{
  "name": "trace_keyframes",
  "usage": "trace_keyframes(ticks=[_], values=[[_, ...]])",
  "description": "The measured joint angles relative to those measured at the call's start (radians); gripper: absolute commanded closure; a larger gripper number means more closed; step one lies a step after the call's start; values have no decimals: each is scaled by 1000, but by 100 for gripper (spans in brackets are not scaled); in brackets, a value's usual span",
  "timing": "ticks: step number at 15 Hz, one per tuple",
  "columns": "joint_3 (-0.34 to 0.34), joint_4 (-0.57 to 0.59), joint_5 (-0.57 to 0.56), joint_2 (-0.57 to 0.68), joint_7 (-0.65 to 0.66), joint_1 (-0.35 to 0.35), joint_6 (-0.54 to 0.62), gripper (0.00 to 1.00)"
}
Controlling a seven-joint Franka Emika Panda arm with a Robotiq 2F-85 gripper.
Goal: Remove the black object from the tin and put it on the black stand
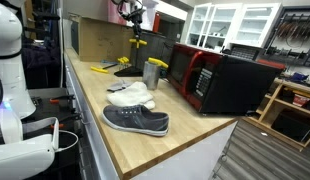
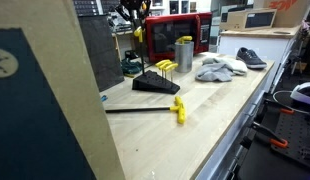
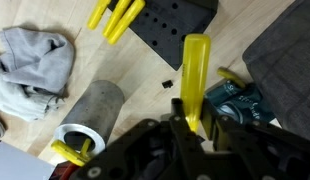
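My gripper point(image 3: 191, 128) is shut on the bright yellow handle of the black object point(image 3: 196, 75); its dark part hangs down below the handle. In both exterior views the gripper point(image 1: 135, 18) point(image 2: 135, 14) hangs high above the counter with the yellow handle point(image 1: 138, 42) point(image 2: 138, 33) below it. The shiny tin point(image 3: 90, 115) point(image 1: 152, 73) point(image 2: 183, 53) stands upright beside it, with another yellow-handled piece point(image 3: 69, 152) at its rim. The black stand point(image 3: 180, 25) point(image 1: 126, 68) point(image 2: 152, 83) holds a few yellow-handled tools point(image 2: 167, 67).
A grey shoe point(image 1: 136, 121) point(image 2: 250, 57) and a crumpled light cloth point(image 1: 130, 96) point(image 3: 35, 60) lie on the wooden counter. A red-and-black microwave point(image 1: 220, 78) stands behind the tin. A flat yellow item point(image 1: 102, 67) lies near the stand. A long yellow-ended tool point(image 2: 178, 108) lies on the counter.
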Motion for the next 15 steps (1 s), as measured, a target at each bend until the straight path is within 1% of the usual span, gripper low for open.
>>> trace_keyframes(ticks=[8, 15], values=[[0, -4, 4, -3, 0, -7, 0, 94], [0, -30, 9, -16, 0, -11, 0, 94]])
